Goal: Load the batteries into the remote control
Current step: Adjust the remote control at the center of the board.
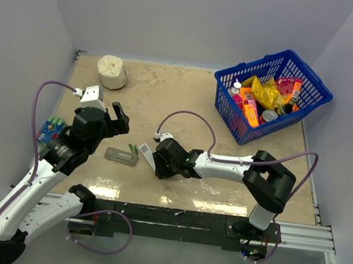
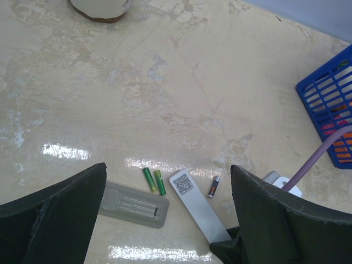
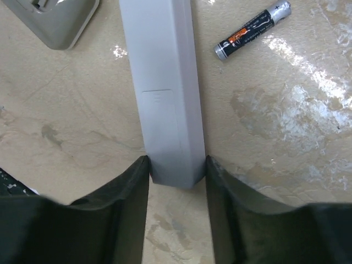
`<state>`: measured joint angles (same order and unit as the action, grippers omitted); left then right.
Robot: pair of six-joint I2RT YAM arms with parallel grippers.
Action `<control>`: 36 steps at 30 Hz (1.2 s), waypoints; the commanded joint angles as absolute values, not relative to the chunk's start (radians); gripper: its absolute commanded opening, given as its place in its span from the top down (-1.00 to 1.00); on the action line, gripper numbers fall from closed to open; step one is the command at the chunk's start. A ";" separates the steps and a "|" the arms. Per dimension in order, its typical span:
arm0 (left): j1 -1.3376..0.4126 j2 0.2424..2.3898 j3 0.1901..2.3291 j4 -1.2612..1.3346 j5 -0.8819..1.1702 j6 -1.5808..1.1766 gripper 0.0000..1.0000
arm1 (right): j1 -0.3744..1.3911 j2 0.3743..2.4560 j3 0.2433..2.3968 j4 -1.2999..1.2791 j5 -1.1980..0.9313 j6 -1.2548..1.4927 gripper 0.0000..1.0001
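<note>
Far left, near the bench (image 1: 167,99) edge, I see a shrink-wrapped pack of green cells (image 1: 49,129), partly hidden by my left arm (image 1: 64,150). The left jaws are spread as wide as they go and grip nothing. Their dark fingers (image 2: 52,220) frame the left wrist view from below, and only bare bench and the task items show between them. They hang off the surface, well apart from everything.

At the back left stands a white roll-shaped object (image 1: 112,71), can't tell what it is.

Next comes a grey oblong piece (image 2: 133,204) lying flat with its recessed side up. Just to its right, two green batteries (image 2: 159,182) lie side by side, nearly parallel and close together, near the piece's upper right corner. I can't tell if they touch each other.

Then the remote control (image 3: 165,82), a white bar flat on the bench with a QR sticker near its far end. It runs diagonally between the green batteries and the right arm (image 1: 224,167). The right jaws are down at bench level, about half closed. Their two fingers (image 3: 121,209) sit against both long sides of the remote's near end, so I read that as a grip on it.

A dark battery (image 3: 252,30) with an orange label lies loose just right of the remote, not touching it.

Far right at the back, a blue basket (image 1: 229,113) full of colourful packets sits well apart from the task items
</note>
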<state>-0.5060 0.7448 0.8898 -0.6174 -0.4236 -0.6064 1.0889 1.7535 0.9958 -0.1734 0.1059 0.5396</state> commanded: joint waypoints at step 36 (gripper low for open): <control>-0.503 0.669 0.782 -0.520 -0.377 -0.637 -0.98 | 1.075 1.735 1.020 -0.515 -0.002 0.227 -0.08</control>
<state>-0.5060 0.6998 0.7700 -0.5674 -0.3485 -0.6357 1.0733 1.7084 1.0016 -0.3599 -0.0460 0.2848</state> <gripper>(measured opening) 0.988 0.447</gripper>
